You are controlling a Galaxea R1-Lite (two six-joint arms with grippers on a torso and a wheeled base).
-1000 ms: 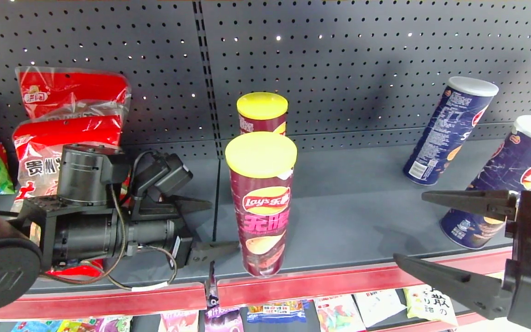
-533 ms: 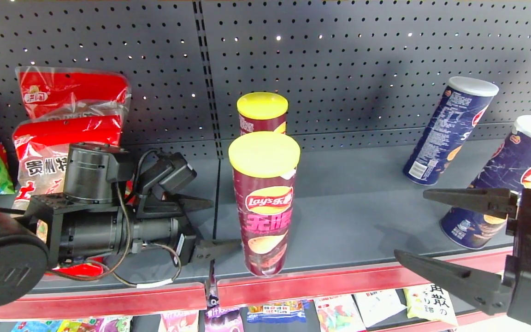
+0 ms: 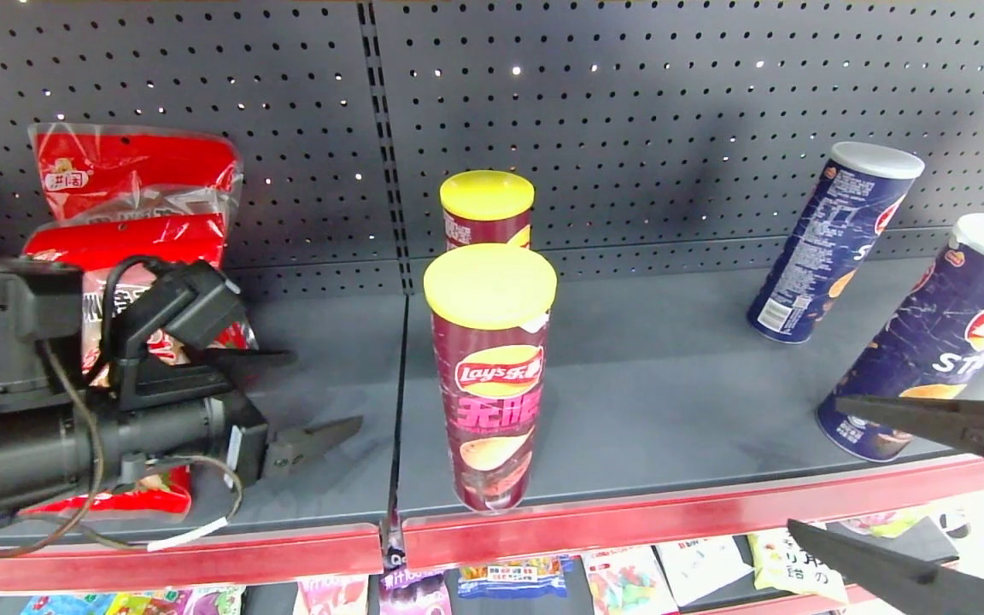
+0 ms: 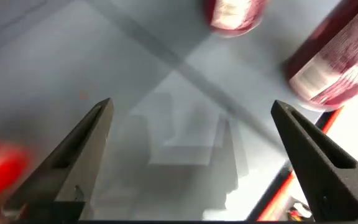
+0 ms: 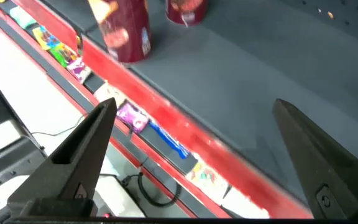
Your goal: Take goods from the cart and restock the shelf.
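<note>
A maroon chip can with a yellow lid stands upright at the front of the grey shelf. A second one stands right behind it. My left gripper is open and empty, to the left of the front can and apart from it. In the left wrist view the left gripper hangs over bare shelf, with both maroon cans beyond it. My right gripper is open and empty, low at the right, in front of the shelf's red edge strip. The right gripper spans that strip in its own wrist view.
Two blue chip cans stand upright at the shelf's right. Red snack bags stand against the pegboard at the left, behind my left arm. Small packets lie on the shelf below. Bare shelf lies between the maroon and blue cans.
My left gripper has drawn back to the left, away from the front maroon can. My right gripper has dropped lower and moved right. The front can shifted slightly right early on.
</note>
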